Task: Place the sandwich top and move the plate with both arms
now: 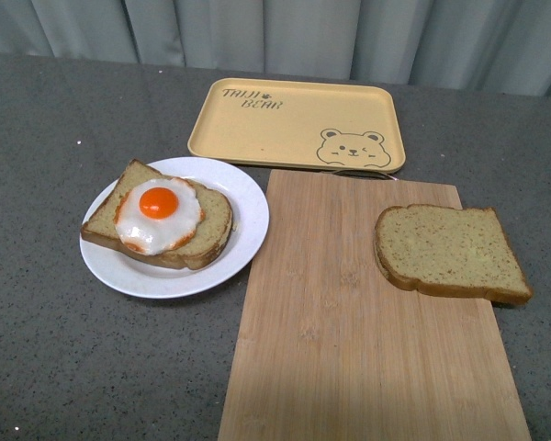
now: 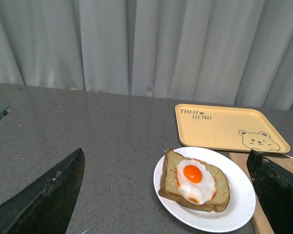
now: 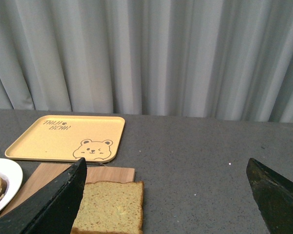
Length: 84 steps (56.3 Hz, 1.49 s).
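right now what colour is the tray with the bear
Pale yellow tray, clearest in the front view.

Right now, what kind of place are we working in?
Probably a staged kitchen-style test bench: a grey speckled countertop, a wooden cutting board with a bread slice on it, and a plain grey curtain as backdrop.

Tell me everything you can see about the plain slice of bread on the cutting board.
The plain bread slice is squarish, with a tan, grainy wholemeal face and a darker brown crust. It looks whole and has nothing on top. It lies flat on the wooden cutting board, towards the far right, with its right end past the board's edge over the grey table. Whether that end touches the table cannot be told. It sits well apart from the white plate.
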Motion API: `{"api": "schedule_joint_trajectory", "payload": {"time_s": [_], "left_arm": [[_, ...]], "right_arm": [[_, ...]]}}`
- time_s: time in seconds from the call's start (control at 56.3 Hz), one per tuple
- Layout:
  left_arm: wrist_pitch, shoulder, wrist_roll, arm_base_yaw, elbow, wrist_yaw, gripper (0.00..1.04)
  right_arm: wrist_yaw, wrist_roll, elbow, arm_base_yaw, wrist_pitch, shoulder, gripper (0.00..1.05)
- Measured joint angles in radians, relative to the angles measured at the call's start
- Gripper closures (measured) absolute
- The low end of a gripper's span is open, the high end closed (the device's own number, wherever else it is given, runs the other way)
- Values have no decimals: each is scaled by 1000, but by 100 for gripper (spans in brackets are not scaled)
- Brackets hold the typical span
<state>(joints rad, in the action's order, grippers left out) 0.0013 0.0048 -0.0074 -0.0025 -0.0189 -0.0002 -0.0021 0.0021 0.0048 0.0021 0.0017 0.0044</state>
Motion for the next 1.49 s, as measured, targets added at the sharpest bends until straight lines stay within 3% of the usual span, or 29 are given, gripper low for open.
{"api": "schedule_joint_trajectory", "payload": {"time_s": [1.438, 1.473, 1.491], "left_arm": [[0, 0, 0, 0, 0, 0, 7], [0, 0, 0, 0, 0, 0, 7], [0, 0, 0, 0, 0, 0, 7]], "right_arm": [[0, 0, 0, 0, 0, 0, 9], [50, -24, -2, 15, 19, 6, 9], [127, -74, -2, 34, 52, 19, 9]]}}
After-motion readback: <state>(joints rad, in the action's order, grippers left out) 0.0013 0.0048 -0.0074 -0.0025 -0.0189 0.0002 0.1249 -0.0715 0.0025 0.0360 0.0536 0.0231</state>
